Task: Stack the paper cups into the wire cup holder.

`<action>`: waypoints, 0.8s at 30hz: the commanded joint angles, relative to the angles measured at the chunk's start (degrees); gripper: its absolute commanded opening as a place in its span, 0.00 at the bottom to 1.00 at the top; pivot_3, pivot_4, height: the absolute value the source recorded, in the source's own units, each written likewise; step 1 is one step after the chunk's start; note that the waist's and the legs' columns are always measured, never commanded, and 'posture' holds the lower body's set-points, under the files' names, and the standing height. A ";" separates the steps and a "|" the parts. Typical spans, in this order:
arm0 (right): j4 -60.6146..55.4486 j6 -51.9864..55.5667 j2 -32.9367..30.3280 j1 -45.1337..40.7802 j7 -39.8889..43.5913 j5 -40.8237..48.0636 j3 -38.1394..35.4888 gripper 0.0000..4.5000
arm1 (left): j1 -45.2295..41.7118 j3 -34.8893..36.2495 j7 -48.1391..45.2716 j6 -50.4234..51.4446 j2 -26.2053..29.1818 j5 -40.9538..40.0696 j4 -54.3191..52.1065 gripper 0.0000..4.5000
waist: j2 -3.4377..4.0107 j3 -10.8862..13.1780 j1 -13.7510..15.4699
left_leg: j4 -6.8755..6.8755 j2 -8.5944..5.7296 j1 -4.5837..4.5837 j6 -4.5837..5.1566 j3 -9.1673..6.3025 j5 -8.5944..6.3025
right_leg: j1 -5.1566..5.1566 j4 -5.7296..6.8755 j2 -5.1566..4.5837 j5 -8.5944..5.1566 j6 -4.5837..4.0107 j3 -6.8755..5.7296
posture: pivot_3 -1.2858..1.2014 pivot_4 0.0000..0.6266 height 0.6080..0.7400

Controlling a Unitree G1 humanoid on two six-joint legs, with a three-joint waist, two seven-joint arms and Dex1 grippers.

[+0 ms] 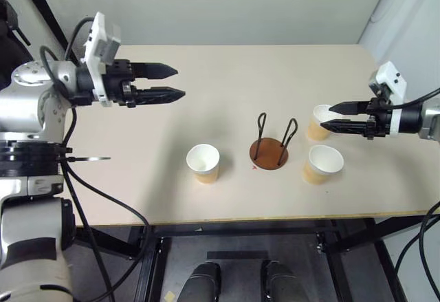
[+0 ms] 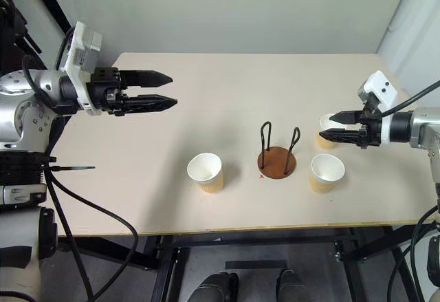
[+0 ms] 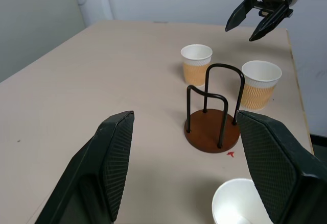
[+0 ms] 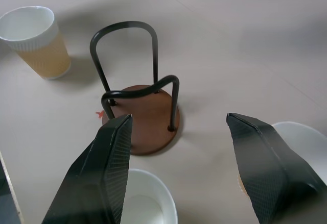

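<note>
The small wire cup holder [image 1: 269, 152], a round reddish-brown disc base carrying two upright black wire loops, is standing empty near the middle of the pale table [image 1: 227, 89], its long axis running straight up, so any cup is having to come down into it from above; three tapered paper cups, white at the rim and inside and tan-yellow on the lower wall, are all sitting upright and unstacked around it; the lone left-side cup [image 1: 203, 162] is resting on the holder's left, apart from it; the near right cup [image 1: 323, 163] is standing just beside the holder on its right; the far right cup [image 1: 318, 122] is sitting a little farther back on that same side; the right gripper [image 1: 332, 118] is hovering directly over the rim of that far right cup, its two black fingers spread apart and gripping nothing, pointing inward toward the holder and slightly down; the left gripper [image 1: 172, 83] is hanging high and well apart from every cup, its black fingers likewise parted and empty, aimed across the table toward the right; judging from this, the right arm is much the nearer to a cup, and the coming move is probably turning on lowering those fingers onto the cup rim beneath them.
</note>
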 commanded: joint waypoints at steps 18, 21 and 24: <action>-14.28 11.68 -1.83 2.20 -1.22 10.17 -0.62 0.67 | -4.93 -2.19 -7.78 -1.96 2.87 3.59 1.46 0.75 | -0.02 -0.01 0.04 | 0.00 -0.06 -0.07 0.04 0.03 -0.18 | -0.07 -0.02 0.00 -0.15 0.09 0.05 | 0.52 0.24 1.00; -11.60 10.97 -1.90 0.17 -1.51 9.08 0.81 0.71 | -5.60 -2.50 -8.58 -2.26 2.96 4.46 2.37 0.76 | -0.02 -0.01 0.01 | 0.01 -0.06 -0.06 0.05 0.03 -0.19 | -0.07 -0.02 -0.01 -0.15 0.08 0.06 | 0.52 0.24 1.00; -8.16 9.42 -0.89 -2.41 -2.02 7.14 3.56 0.87 | -4.29 -1.67 -8.39 -2.54 3.45 4.76 2.64 0.76 | -0.02 -0.01 -0.04 | 0.01 -0.03 -0.06 0.06 0.02 -0.18 | -0.11 0.02 0.00 -0.14 0.08 0.05 | 0.52 0.24 1.00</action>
